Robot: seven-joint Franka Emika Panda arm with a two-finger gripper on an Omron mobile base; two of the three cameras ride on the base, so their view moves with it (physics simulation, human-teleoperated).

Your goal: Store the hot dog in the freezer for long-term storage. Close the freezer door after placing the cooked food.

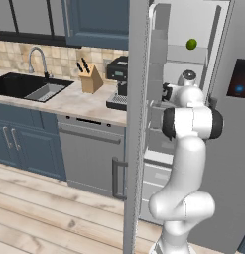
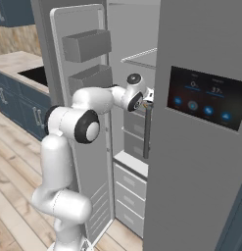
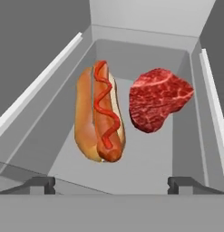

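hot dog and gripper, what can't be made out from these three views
- Hot dog: in the hand view it may be resting on the freezer drawer's floor or not, unclear.
- Gripper: fingers wide apart in the hand view; in both base views the forearm and the freezer door cover it.
- Red meat: contact with the drawer's floor unclear.

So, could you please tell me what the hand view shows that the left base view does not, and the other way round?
Hand view: the hot dog lying beside a red lumpy piece of meat in a grey freezer drawer, apart from each other, with the tool open and holding nothing. Left base view: a green fruit on an upper shelf, the sink, a knife block. Both: the inside of the freezer.
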